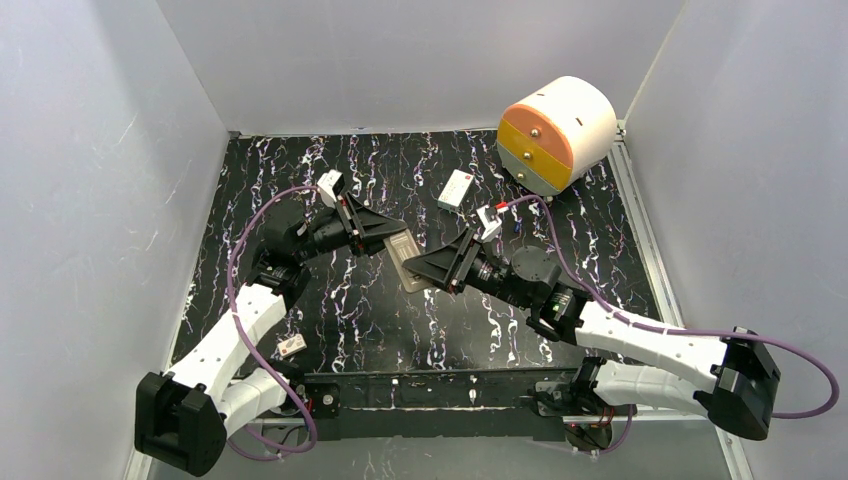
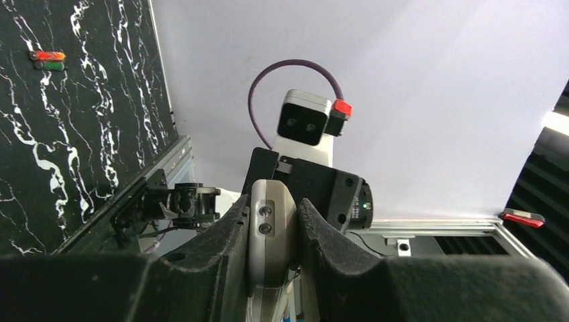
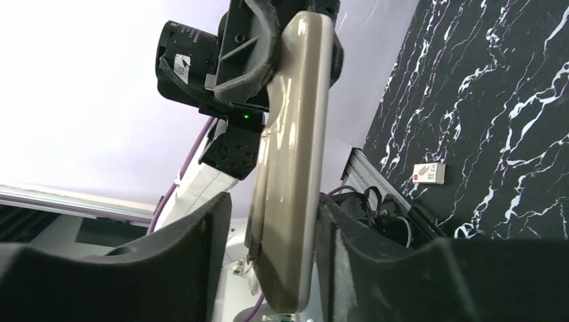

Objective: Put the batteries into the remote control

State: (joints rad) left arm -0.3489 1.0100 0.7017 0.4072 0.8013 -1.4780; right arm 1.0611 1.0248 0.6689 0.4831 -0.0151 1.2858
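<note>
The remote control [image 1: 405,258] hangs in the air above the middle of the mat, greyish-beige back showing. My left gripper [image 1: 385,237] is shut on its far end; in the left wrist view both fingers press the remote [image 2: 270,231]. My right gripper [image 1: 415,270] reaches in from the right around the near end. In the right wrist view the remote [image 3: 292,174] stands between the open jaws, touching the right finger [image 3: 349,241] with a gap to the left one. Two batteries, one red [image 2: 48,56] and one green [image 2: 50,66], lie side by side on the mat.
A white box with a red mark [image 1: 455,189] lies behind the arms, and a second small one [image 1: 292,346] sits near the left arm's base. An orange and white drum [image 1: 556,132] stands at the back right corner. Grey walls enclose the black marbled mat [image 1: 380,320].
</note>
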